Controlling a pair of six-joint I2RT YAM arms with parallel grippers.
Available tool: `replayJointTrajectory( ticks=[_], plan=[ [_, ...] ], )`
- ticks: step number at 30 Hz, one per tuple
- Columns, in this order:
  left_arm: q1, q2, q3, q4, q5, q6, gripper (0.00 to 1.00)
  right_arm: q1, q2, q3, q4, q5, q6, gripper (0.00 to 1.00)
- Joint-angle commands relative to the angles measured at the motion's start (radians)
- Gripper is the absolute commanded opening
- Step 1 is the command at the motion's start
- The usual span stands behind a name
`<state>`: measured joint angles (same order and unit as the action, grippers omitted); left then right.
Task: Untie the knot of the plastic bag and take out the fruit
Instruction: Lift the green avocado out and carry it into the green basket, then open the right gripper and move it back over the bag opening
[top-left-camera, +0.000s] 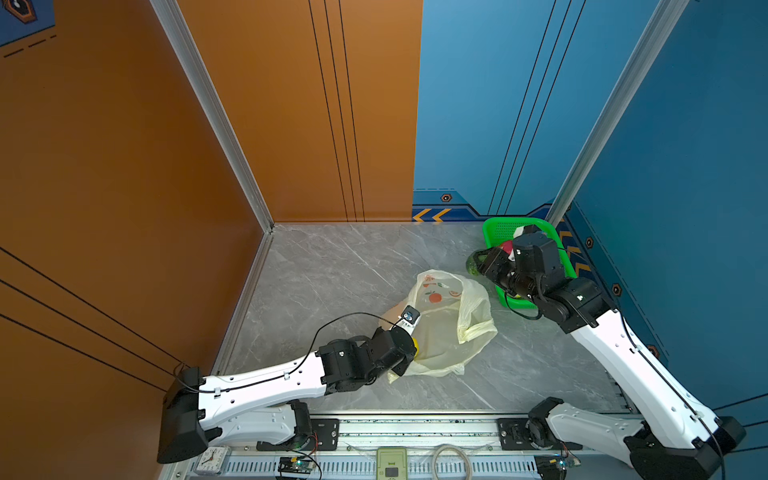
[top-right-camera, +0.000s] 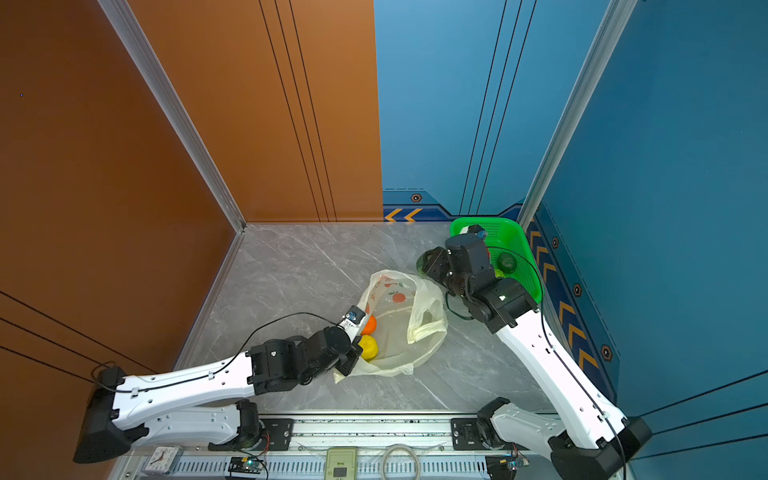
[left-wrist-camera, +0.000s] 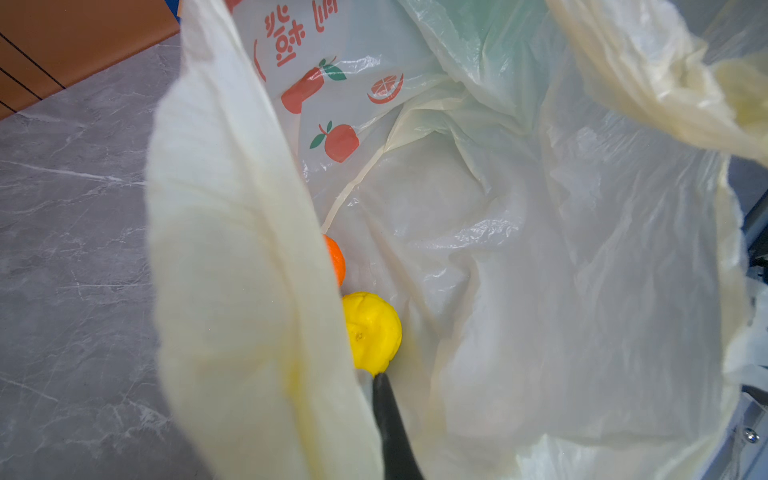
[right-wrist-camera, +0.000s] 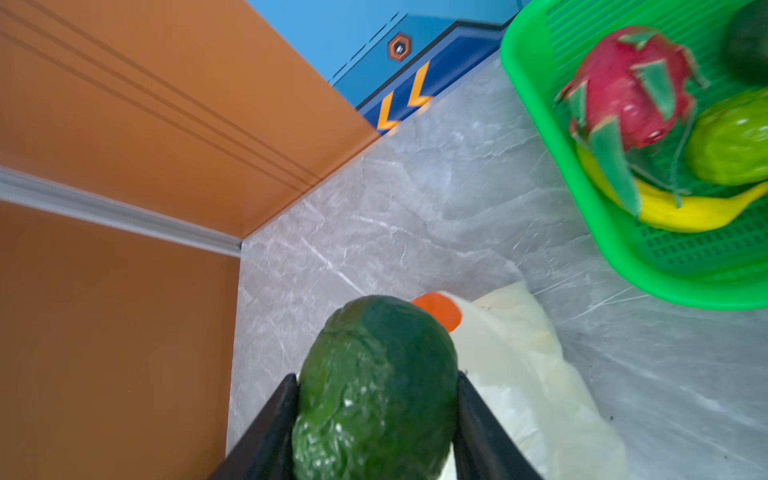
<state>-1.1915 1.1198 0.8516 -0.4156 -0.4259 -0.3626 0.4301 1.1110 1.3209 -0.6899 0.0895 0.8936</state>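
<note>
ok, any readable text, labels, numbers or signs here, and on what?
plastic bag: orange-red printed characters, seen through the film, not readable.
clock: dial numerals too small.
wall trim: orange chevrons only, no words.

Red characters (left-wrist-camera: 286, 41) on the plastic bag (left-wrist-camera: 582, 291) cannot be read; two orange chevrons (top-left-camera: 438, 214) mark the blue wall band (top-left-camera: 459, 209).

We see a green mesh basket (top-left-camera: 498, 232) just beside the right jaws, a grey marble tabletop (top-left-camera: 332, 266) beneath both jaws, and a small clock (top-left-camera: 212, 459) well apart from the left jaws.
</note>
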Motion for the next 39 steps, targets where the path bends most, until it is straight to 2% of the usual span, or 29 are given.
replayJointTrajectory(
  ticks=[1, 7, 10, 15, 22, 29, 32, 39],
  plan=[
    [-0.003, -0.014, -0.001, -0.025, 0.0, 0.001, 0.0, -0.139, -0.028, -0.049, -0.039, -0.106, -0.077, 0.53],
    [-0.01, -0.003, 0.012, -0.035, -0.001, -0.001, 0.0, -0.455, 0.008, -0.134, 0.008, -0.194, -0.193, 0.54],
    [-0.012, 0.0, 0.014, -0.04, -0.001, -0.001, 0.0, -0.571, 0.07, -0.159, 0.055, -0.211, -0.249, 0.54],
    [-0.014, 0.007, 0.021, -0.05, -0.004, -0.002, 0.0, -0.695, 0.216, -0.162, 0.139, -0.216, -0.293, 0.54],
    [-0.017, 0.02, 0.039, -0.063, -0.012, -0.006, 0.0, -0.752, 0.434, -0.083, 0.171, -0.168, -0.344, 0.55],
    [-0.021, 0.024, 0.043, -0.066, -0.028, -0.016, 0.0, -0.78, 0.53, -0.057, 0.179, -0.136, -0.354, 0.59],
    [-0.022, 0.026, 0.044, -0.066, -0.029, -0.02, 0.0, -0.78, 0.551, -0.046, 0.175, -0.137, -0.352, 0.67],
    [-0.02, 0.029, 0.046, -0.069, -0.034, -0.019, 0.0, -0.774, 0.525, -0.042, 0.149, -0.122, -0.348, 0.95]
  ],
)
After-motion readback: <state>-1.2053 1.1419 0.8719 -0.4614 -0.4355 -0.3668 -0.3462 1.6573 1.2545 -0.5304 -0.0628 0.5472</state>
